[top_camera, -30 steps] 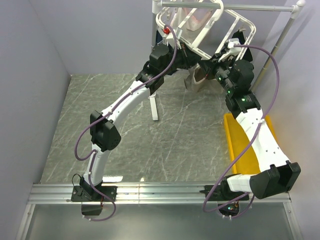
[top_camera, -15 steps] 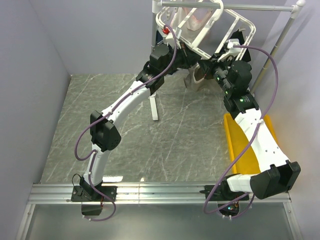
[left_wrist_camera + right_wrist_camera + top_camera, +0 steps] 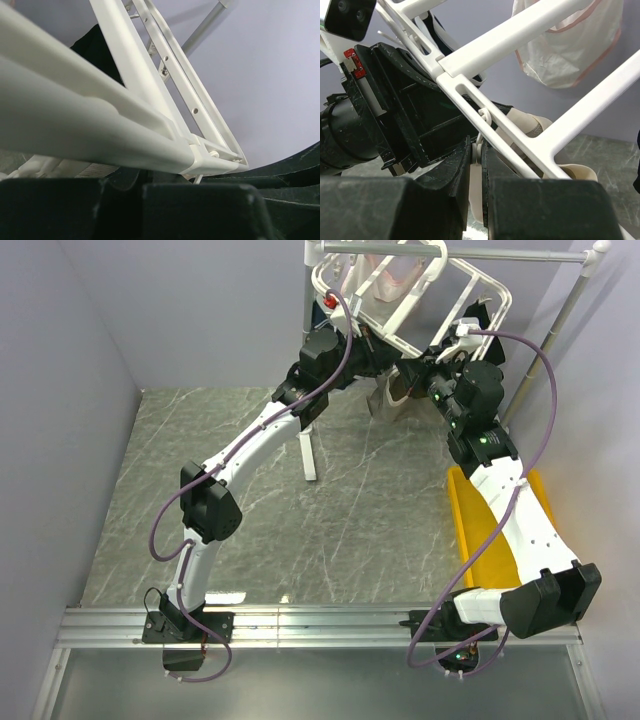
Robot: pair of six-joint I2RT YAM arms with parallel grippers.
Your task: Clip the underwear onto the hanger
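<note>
The white hanger [image 3: 405,315] hangs tilted from the pole at the back, and its bars cross the left wrist view [image 3: 100,125] and the right wrist view [image 3: 520,30]. The taupe underwear [image 3: 393,398] dangles under it, and its beige waistband [image 3: 527,121] shows behind a bar. My left gripper [image 3: 383,362] is shut at the underwear's top edge, under the frame [image 3: 135,185]; the pinch itself is hidden. My right gripper [image 3: 418,368] is shut [image 3: 480,147] on a white clip [image 3: 480,170] that dangles from a crossbar, beside the waistband.
A grey metal pole stand [image 3: 500,255] carries the hanger, and its white leg [image 3: 308,455] reaches down onto the marble table. A yellow bin [image 3: 460,510] lies under the right arm. A pale, pink-edged garment [image 3: 570,45] hangs from the hanger's far side. Walls stand close at left and right.
The right arm has shifted slightly up and left toward the hanger. Both grips and the left arm look the same.
</note>
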